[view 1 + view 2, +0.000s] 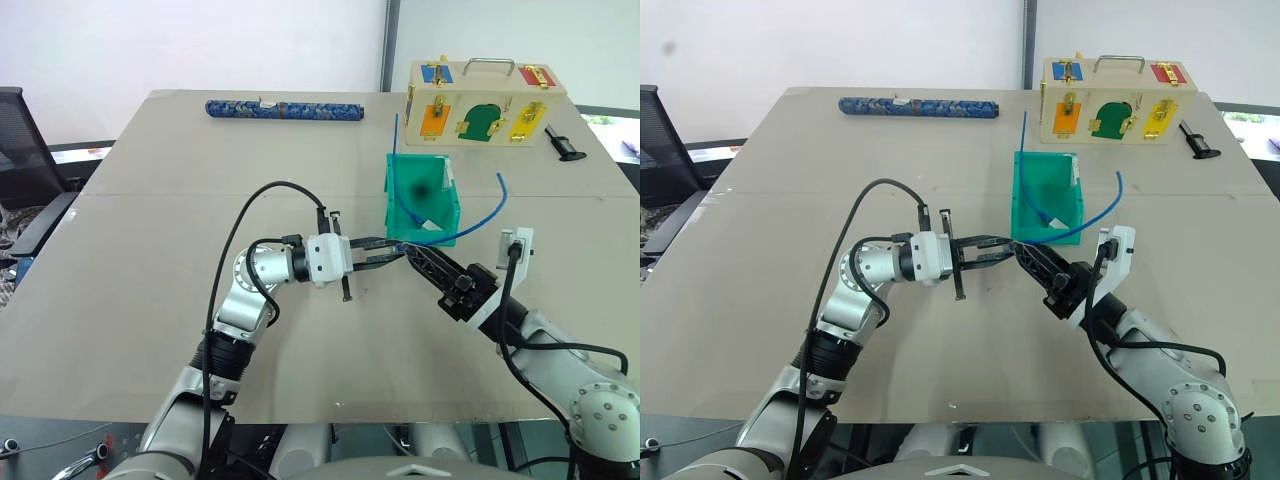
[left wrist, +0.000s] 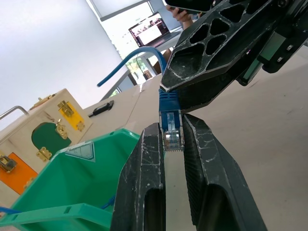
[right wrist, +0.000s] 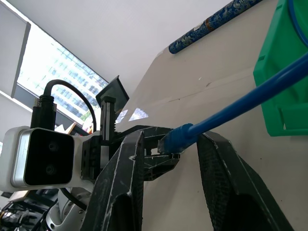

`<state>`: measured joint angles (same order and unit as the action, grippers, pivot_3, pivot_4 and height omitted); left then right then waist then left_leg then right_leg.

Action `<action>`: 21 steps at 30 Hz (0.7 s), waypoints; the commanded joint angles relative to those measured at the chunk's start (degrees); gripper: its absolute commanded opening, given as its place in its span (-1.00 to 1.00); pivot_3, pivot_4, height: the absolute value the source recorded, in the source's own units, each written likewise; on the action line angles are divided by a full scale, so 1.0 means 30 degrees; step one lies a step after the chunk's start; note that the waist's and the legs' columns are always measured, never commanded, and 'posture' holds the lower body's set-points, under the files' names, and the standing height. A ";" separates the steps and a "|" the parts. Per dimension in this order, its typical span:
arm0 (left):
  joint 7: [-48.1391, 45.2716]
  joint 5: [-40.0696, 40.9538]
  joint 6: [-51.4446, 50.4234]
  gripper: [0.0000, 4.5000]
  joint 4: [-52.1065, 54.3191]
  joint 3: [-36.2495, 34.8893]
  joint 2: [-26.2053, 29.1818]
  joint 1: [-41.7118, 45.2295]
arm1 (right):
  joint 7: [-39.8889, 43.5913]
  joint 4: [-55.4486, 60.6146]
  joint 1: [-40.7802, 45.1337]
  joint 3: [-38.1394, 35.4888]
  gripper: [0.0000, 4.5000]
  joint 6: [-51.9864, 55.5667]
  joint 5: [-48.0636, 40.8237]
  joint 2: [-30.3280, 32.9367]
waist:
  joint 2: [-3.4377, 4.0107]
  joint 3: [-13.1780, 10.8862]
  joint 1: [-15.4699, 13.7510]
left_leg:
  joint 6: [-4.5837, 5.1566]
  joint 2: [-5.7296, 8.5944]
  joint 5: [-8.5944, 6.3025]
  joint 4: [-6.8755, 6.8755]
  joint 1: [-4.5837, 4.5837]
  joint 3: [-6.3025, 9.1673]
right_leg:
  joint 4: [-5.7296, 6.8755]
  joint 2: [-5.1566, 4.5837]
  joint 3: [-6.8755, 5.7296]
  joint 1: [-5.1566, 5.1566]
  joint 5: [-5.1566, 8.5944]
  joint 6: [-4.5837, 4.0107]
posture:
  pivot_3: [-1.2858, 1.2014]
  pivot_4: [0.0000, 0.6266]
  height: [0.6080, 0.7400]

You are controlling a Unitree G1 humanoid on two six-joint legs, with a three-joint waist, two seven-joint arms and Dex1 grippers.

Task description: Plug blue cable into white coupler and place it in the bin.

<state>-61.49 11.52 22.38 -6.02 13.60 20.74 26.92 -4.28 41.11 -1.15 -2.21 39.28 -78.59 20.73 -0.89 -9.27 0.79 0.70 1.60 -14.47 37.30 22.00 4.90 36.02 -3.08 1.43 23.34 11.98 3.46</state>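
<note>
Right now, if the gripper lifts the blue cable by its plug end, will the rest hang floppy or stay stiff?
The blue cable likely stays springy rather than limp: it arcs freely in the air above the table. It looks thin, so probably light. Its far end is loose outside the bin, so pulling should not drag or tip that small tub.

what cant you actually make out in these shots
- The white coupler: I cannot pick it out. Where the left gripper and right gripper meet, black fingers cover whatever lies between them in the head views.
- The blue cable: its plug sits between the left gripper's fingers in the left wrist view; whether it is seated in anything is hidden.
- The bin: its floor is too dark to read.
</note>
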 commanded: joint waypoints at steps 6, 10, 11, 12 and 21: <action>-0.0079 0.0490 -0.0011 -1.00 0.1084 -0.0013 -0.0063 0.0105 | 0.0027 0.0250 0.0271 0.0005 -0.58 -0.0473 -0.0193 0.0089 | 0.0000 0.0000 0.0001 | 0.0000 0.0000 0.0000 0.0000 0.0000 0.0001 | 0.0000 0.0000 -0.0001 0.0000 0.0000 0.0000 | 0.03 -0.52 0.97; -0.0010 0.0467 -0.0157 -1.00 0.1250 0.0005 -0.0109 0.0111 | 0.0151 0.0261 0.0208 0.0314 -0.99 -0.0227 -0.0202 0.0309 | 0.0000 0.0000 0.0001 | 0.0000 0.0000 0.0000 0.0000 0.0001 0.0002 | 0.0000 0.0000 0.0001 0.0000 0.0000 0.0000 | 0.03 -0.52 0.97; 0.0005 0.0458 -0.0193 -1.00 0.1293 0.0005 -0.0117 0.0103 | 0.0189 0.0277 0.0190 0.0395 -0.99 -0.0164 -0.0193 0.0374 | 0.0000 0.0000 0.0000 | 0.0000 0.0000 0.0000 0.0000 0.0001 0.0001 | 0.0000 0.0000 0.0000 0.0000 0.0000 0.0000 | 0.03 -0.52 0.97; 0.0009 0.0450 -0.0211 -1.00 0.1320 0.0004 -0.0121 0.0095 | 0.0224 0.0289 0.0186 0.0452 -0.99 -0.0135 -0.0173 0.0426 | 0.0000 0.0000 0.0001 | 0.0000 0.0000 0.0000 0.0000 0.0000 0.0000 | 0.0000 0.0000 0.0001 0.0000 0.0000 0.0000 | 0.03 -0.52 0.97; 0.0297 0.1928 -0.4156 -0.01 0.2300 -0.0786 0.0601 -0.0452 | 0.0462 0.0006 0.0462 0.0038 -1.00 -0.0298 -0.0400 0.0850 | 0.0000 0.0000 0.0014 | 0.0000 -0.0035 0.0000 0.0000 0.0000 0.0001 | 0.0000 0.0000 -0.0001 0.0000 0.0001 0.0001 | 0.03 -0.52 0.97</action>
<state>-61.94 15.71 12.97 -1.62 13.25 21.61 26.27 -3.87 40.14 -0.49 -1.09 38.71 -78.68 22.71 -0.89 -9.27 0.83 0.70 1.50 -14.47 37.30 22.00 4.90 36.02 -3.08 1.43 23.34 11.99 3.46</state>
